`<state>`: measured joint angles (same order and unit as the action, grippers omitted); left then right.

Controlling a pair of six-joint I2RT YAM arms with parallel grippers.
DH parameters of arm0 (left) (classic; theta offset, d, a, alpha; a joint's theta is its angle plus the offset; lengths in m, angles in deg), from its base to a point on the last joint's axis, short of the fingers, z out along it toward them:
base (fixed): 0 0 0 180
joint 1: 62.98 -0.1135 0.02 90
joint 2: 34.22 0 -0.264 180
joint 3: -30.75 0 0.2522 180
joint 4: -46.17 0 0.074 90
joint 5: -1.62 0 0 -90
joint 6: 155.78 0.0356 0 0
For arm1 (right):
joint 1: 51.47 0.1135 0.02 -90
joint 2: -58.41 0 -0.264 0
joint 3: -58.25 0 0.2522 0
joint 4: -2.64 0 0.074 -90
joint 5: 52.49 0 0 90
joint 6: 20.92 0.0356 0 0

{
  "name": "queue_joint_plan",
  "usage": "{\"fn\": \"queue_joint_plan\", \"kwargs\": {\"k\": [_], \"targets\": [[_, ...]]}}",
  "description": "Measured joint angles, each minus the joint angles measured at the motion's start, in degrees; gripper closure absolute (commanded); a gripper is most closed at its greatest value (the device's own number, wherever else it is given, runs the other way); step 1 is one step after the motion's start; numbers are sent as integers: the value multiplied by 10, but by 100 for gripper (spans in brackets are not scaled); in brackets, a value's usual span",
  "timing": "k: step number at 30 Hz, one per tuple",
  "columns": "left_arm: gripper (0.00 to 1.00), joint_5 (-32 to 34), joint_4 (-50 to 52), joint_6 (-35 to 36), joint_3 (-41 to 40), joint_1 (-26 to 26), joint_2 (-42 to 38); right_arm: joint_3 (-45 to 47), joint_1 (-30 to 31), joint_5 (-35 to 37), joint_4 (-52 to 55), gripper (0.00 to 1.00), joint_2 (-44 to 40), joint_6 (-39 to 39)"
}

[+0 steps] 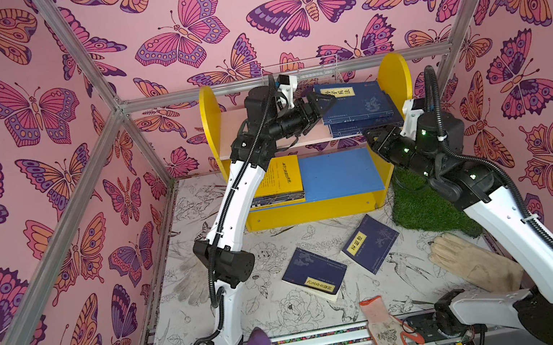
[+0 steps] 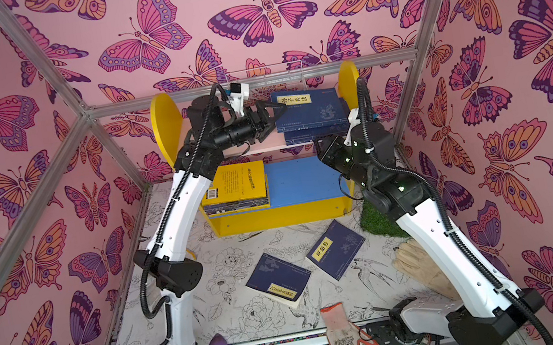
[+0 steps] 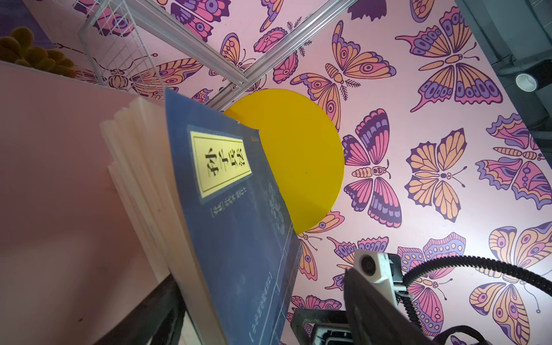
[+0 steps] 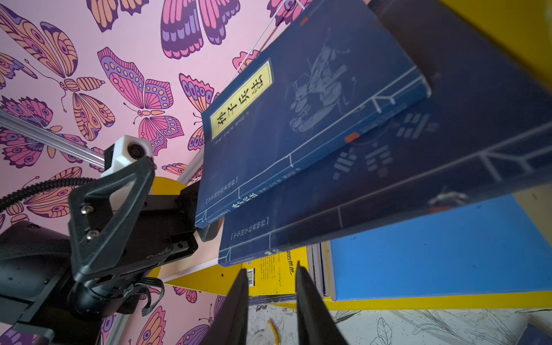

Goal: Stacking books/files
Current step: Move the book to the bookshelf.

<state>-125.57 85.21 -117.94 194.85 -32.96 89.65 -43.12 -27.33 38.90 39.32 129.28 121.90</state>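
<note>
Left tool (image 1: 326, 104) is up at the upper board of the yellow bookshelf (image 1: 393, 74), its jaws spread to either side of the top navy book (image 1: 356, 99). In the left wrist view I see clear air between the cover and the outer finger, so I read it as released, not pinching. The book lies flat on a second navy book (image 1: 366, 126), toward the bookshelf's right end panel. It sits skewed on it, with the edges out of line.

My plan is to back the left tool straight out along the plane of the cover, with no lift and no twist. The page edges look fanned at this end, and a finger catching them would drag the book off the one below. Once clear, I'd close the jaws and nudge that edge toward the end panel to square the pair.

Right tool (image 4: 271, 267) hangs just in front of the bookshelf, below the upper board, fingers slightly parted and empty. I'd keep it there as a stop in case the top book slides forward.

The pile with the yellow cover (image 1: 279, 176) sits at the left end of the lower board. Two navy books (image 1: 315, 275) (image 1: 370, 243) lie loose on the table (image 1: 253, 317) in front of the bookshelf, so plenty is left, I reckon.
</note>
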Motion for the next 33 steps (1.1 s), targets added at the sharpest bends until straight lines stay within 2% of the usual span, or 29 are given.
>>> {"fn": "queue_joint_plan", "kwargs": {"k": [6,9,14,19,26,29,33], "targets": [[24,8,-5,3,-6,0,-1,-17,-2,-6,1,75,23,17],[36,11,-1,3,-9,0,-1,-21,-10,-12,1,75,26,27],[41,12,1,6,-13,0,0,-26,-24,-20,-3,75,36,36],[55,12,2,5,-15,0,1,-27,-31,-26,-17,76,50,43],[69,12,1,4,-15,0,2,-28,-32,-39,-28,75,61,48],[78,11,0,4,-15,0,3,-28,-32,-40,-28,72,59,46],[99,12,-2,0,-15,0,3,-28,-32,-37,-24,71,40,31]]}}
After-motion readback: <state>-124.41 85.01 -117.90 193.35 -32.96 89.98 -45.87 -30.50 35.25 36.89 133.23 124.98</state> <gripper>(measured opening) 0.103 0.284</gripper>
